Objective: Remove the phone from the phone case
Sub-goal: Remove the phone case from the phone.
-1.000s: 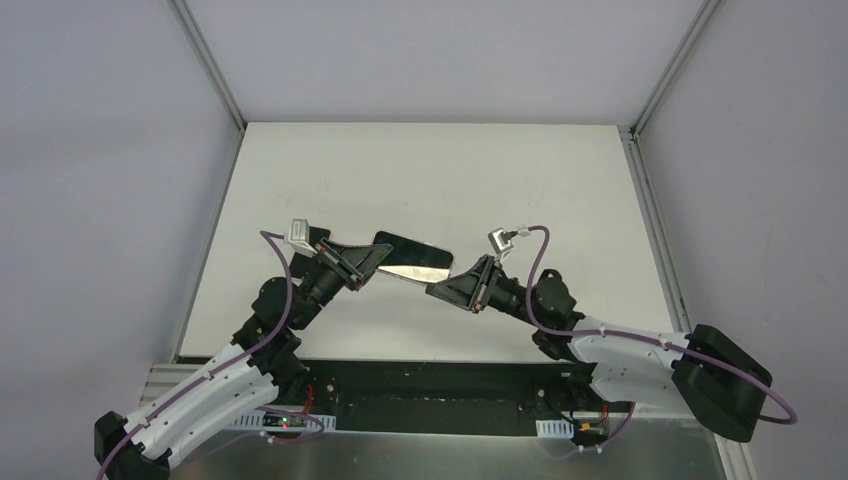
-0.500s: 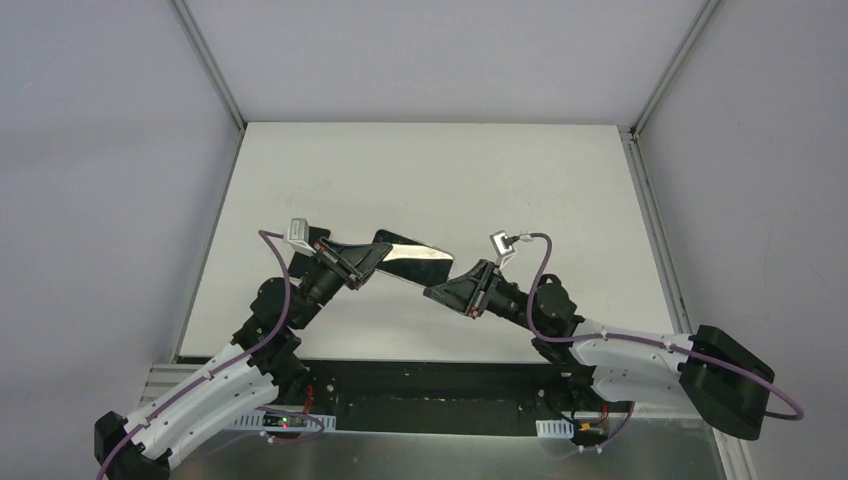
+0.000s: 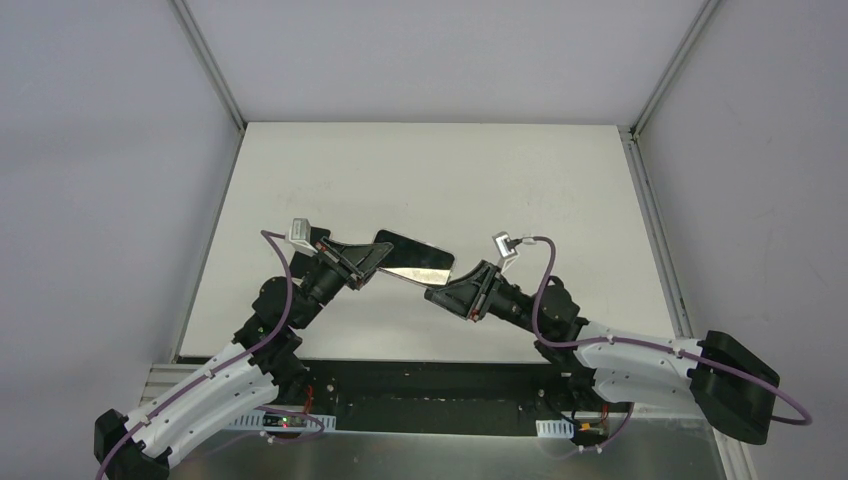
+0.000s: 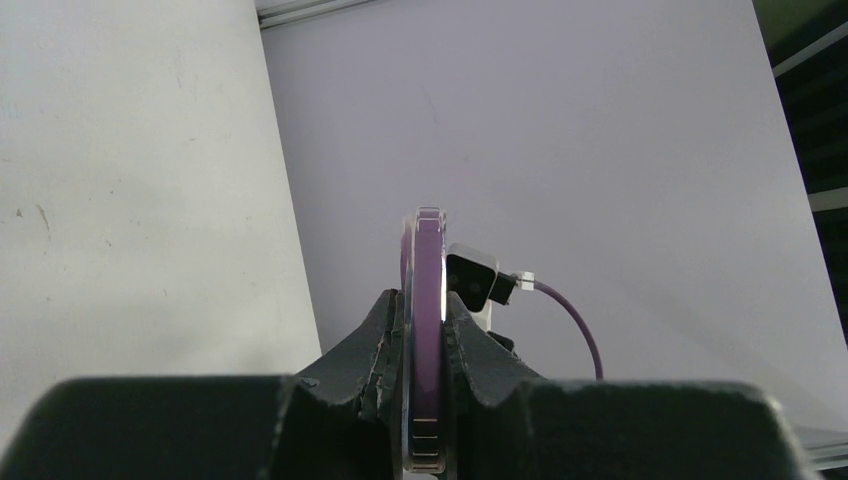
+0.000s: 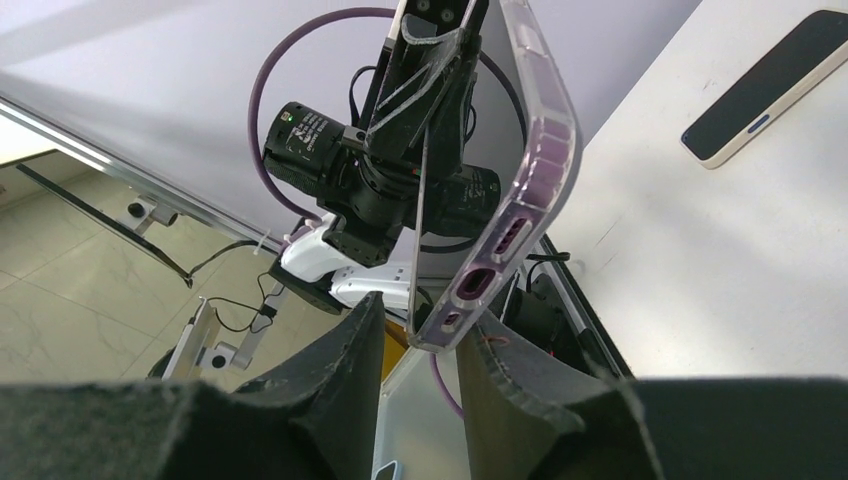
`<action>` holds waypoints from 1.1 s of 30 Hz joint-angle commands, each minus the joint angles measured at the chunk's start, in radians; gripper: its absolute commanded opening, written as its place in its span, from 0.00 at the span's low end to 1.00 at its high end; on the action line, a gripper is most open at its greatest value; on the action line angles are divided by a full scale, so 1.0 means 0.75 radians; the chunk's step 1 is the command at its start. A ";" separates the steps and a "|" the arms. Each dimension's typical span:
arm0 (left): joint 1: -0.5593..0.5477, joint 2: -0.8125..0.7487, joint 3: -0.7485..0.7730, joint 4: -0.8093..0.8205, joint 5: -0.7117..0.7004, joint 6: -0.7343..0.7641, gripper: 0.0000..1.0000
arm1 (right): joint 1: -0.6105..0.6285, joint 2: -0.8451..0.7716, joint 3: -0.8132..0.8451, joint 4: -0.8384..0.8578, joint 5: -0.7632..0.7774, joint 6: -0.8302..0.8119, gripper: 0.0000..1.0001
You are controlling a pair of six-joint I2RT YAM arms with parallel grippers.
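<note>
The top external view looks down from above and behind the arm bases onto the white rectangular table point(image 3: 420, 170), far enough back to show both arms whole. The left wrist view sits close, looking along the left gripper's black fingers point(image 4: 360, 345), edge-on at the purple phone in a clear plastic case point(image 4: 427, 300). The table lies at frame left. The right wrist view, equally near, looks up past the right gripper's black fingers point(image 5: 340, 370) at the case's end. All three views share that phone, and each wrist view catches the opposite arm behind it.

Light: bright, even, diffuse | Shadows: faint, soft on table point(image 3: 450, 170) | Focus: wrist views soft along bottom edge
</note>
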 commanded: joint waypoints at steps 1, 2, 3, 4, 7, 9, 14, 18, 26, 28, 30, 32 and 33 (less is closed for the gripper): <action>0.009 -0.018 0.016 0.133 -0.036 -0.049 0.00 | 0.010 0.008 0.036 0.148 0.036 0.040 0.33; 0.009 -0.018 0.017 0.134 -0.039 -0.049 0.00 | 0.010 0.014 0.041 0.153 0.036 0.043 0.31; 0.009 -0.017 0.019 0.134 -0.038 -0.049 0.00 | 0.010 0.021 0.046 0.154 0.034 0.044 0.29; 0.009 -0.016 0.021 0.134 -0.037 -0.049 0.00 | 0.009 0.027 0.048 0.154 0.032 0.043 0.28; 0.009 -0.017 0.017 0.134 -0.032 -0.052 0.00 | 0.008 0.040 0.053 0.156 0.038 0.040 0.25; 0.010 -0.020 0.015 0.134 -0.030 -0.056 0.00 | 0.010 0.043 0.055 0.156 0.038 0.034 0.24; 0.009 -0.010 0.024 0.134 -0.004 -0.059 0.00 | 0.009 0.035 0.055 0.158 0.039 -0.013 0.21; 0.009 0.017 0.033 0.138 0.044 -0.065 0.00 | 0.009 0.020 0.049 0.158 0.022 -0.101 0.21; 0.008 0.001 0.043 0.147 0.071 0.011 0.00 | 0.009 -0.045 0.025 0.170 -0.018 -0.317 0.20; 0.009 0.024 0.039 0.150 0.080 -0.054 0.00 | 0.009 -0.059 0.022 0.181 -0.020 -0.366 0.18; 0.007 0.051 0.041 0.154 0.125 -0.084 0.00 | 0.010 -0.071 0.022 0.182 -0.027 -0.425 0.15; 0.009 0.067 0.034 0.168 0.133 -0.116 0.00 | 0.010 -0.085 0.022 0.182 -0.032 -0.470 0.13; 0.008 0.071 0.031 0.176 0.134 -0.121 0.00 | 0.009 -0.092 0.022 0.182 -0.040 -0.487 0.12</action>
